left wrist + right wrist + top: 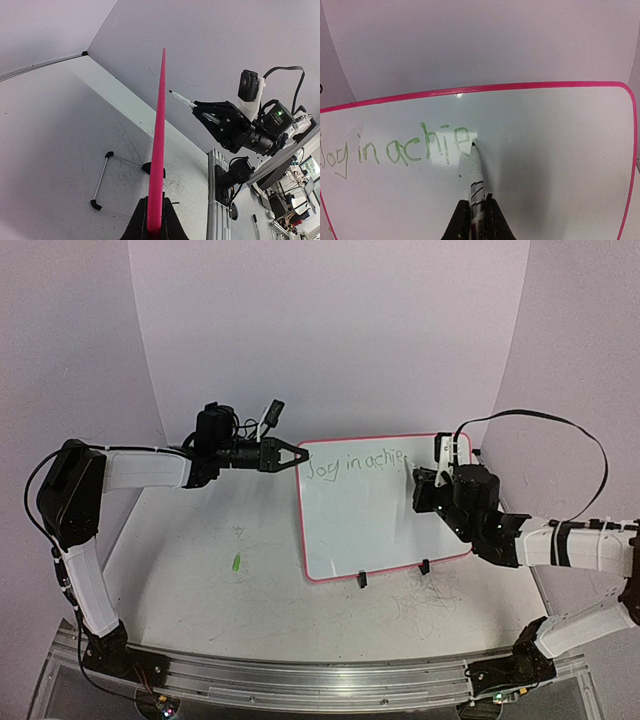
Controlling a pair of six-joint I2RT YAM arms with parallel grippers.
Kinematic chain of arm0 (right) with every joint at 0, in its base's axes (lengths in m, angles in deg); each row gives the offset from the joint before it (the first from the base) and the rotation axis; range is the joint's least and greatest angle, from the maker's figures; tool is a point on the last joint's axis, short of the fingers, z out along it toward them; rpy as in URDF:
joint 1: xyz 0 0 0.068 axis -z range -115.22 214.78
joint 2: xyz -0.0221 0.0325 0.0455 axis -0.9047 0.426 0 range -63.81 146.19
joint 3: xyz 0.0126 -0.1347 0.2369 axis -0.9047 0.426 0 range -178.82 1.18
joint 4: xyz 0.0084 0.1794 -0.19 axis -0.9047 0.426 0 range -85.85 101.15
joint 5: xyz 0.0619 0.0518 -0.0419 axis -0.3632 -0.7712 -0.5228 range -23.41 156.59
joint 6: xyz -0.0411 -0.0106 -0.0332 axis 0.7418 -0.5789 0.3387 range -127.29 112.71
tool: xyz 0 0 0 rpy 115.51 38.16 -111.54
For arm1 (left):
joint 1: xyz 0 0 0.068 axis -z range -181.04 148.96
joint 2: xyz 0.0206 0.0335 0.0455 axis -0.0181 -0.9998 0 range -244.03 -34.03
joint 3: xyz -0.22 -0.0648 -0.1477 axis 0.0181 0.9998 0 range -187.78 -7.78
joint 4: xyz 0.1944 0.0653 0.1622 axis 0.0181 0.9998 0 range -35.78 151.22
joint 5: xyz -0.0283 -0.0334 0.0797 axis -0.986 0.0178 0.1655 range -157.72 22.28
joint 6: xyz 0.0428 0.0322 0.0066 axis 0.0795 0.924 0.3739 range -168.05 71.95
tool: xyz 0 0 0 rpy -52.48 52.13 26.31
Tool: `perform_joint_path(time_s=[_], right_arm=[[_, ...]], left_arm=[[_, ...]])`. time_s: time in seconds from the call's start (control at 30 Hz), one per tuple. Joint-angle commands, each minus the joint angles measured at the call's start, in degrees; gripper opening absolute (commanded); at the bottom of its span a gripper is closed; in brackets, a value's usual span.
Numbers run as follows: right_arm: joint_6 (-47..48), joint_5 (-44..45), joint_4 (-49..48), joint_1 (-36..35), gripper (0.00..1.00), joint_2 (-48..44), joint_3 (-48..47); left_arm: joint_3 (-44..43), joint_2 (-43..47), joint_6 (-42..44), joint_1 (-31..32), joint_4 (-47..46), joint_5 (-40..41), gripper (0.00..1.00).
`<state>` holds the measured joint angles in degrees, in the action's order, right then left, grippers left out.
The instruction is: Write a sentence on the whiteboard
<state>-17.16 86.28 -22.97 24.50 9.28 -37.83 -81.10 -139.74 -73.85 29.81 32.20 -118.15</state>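
Left pincer (296,454) clenched on whiteboard (380,530) rim, steadying. Right pincer (476,206) grasping marker (476,172), tip at sentence (395,150) end, "achie". Mid-writing; next likely "v", light steady pressure.

Whiteboard (385,525): white with a pink rim, in the middle of the table (200,590), slightly skewed.
Feet (362,580): 2 small black clips on the board's near edge.
Writing (355,466): 1 green line across the top of the board, reading "Joy in achie".
Left gripper (303,455): fingers drawn to a point on the board's top-left corner, touching the rim.
Right gripper (418,480): over the board's top-right part, just beside the last letter.
Marker (411,470): a thin pale tip ahead of the right gripper, hard to make out.
Green scrap (237,563): on the table left of the board, apart from it.
Scribbles (432,595): grey marks on the table near the right foot.
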Motion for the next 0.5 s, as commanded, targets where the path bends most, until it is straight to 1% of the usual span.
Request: perform_joint_path(time_s=[0.0, 0.47], right_arm=[[1.35, 0.74, -2.62, 0.37, 0.0, 1.08, -2.47], [2.09, 1.23, -3.94, 0.76, 0.0, 2.91, -3.47]], left_arm=[[0.28, 0.51, 2.51, 1.32, 1.28, 1.24, 0.0], [0.19, 0.45, 2.42, 1.32, 1.28, 1.17, 0.0]])
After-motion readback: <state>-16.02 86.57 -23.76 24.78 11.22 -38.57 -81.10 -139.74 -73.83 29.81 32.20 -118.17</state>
